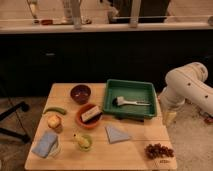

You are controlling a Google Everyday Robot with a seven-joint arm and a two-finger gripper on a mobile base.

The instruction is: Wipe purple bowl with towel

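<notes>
The purple bowl (80,93) stands upright at the back left of the wooden table (135,155). A blue folded towel (117,134) lies flat near the table's front middle. The white arm (187,85) bends down beside the table's right edge. My gripper (169,116) hangs at its lower end, just off the table's right side, well away from the bowl and the towel. It holds nothing that I can see.
A green tray (131,95) holds a brush (127,102). An orange bowl (89,116) holds a sponge. On the table also lie a green pepper (55,110), a second blue cloth (46,143), a green cup (83,142) and grapes (159,150). A dark counter (100,50) stands behind.
</notes>
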